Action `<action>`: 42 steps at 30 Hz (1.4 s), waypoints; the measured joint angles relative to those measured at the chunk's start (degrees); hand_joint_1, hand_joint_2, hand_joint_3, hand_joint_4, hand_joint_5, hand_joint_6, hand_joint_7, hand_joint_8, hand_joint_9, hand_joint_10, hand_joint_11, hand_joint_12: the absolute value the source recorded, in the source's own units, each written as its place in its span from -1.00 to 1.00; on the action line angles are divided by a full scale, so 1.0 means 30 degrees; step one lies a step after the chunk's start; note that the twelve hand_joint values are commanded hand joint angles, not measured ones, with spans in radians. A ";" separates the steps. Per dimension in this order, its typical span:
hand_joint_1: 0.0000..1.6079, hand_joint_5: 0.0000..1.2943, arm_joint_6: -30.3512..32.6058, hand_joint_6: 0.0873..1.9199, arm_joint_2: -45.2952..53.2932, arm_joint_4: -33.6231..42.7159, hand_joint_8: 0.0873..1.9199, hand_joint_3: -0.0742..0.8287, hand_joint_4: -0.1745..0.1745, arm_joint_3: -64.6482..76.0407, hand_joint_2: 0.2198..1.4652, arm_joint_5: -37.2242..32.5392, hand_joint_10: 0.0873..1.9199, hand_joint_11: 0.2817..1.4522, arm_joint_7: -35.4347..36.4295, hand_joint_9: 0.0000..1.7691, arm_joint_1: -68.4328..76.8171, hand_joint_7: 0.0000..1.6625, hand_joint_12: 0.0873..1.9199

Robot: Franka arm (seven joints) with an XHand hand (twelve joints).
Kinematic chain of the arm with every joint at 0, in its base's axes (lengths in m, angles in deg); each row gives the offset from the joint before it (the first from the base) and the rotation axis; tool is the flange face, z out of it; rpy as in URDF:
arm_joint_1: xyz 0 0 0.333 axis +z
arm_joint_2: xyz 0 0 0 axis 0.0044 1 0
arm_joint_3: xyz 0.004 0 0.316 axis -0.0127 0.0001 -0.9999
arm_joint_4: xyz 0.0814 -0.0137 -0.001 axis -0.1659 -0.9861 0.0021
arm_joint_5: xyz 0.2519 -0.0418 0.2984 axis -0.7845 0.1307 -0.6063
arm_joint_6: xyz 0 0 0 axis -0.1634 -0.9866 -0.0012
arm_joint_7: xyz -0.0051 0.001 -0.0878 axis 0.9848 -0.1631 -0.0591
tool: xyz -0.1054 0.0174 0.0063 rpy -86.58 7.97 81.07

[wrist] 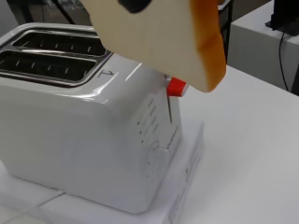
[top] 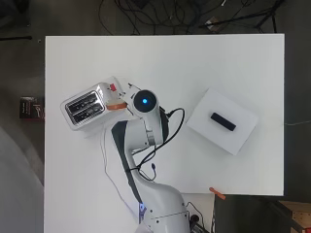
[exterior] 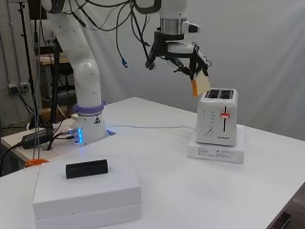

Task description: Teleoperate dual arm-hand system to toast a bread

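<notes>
tabletop (top: 233, 63): white
on it, left: flat white box (exterior: 217, 152) under the toaster (exterior: 217, 117)
on it, right: white box (top: 222, 121); orange piece (top: 217, 193) at edge

A white table (top: 233, 58) fills most of the overhead view. At its right of centre lies a flat white box (top: 222, 121), turned at an angle, with a small black block (top: 223, 121) on top. A small orange object (top: 217, 193) sits at the table's lower right edge. Black cables (top: 160, 12) trail on the dark floor along the upper edge.
</notes>
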 joint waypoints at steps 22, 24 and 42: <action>0.56 0.23 0.0243 0.12 0.7312 0.3786 -0.13 -0.83 -1.00 -0.9573 0.46 -0.6215 -1.00 -0.35 0.4574 0.66 -0.7142 0.37 -0.40; 0.56 0.22 0.0133 0.13 0.7526 0.4061 -0.12 -0.84 -1.00 -0.9874 0.47 -0.6369 -1.00 -0.35 0.4767 0.66 -0.7404 0.36 -0.43; 0.64 0.11 0.3043 0.30 0.5390 0.1746 -0.04 -0.85 -0.91 -1.1310 0.48 -0.7256 -0.35 -0.12 0.5160 0.29 -0.8141 0.23 -1.00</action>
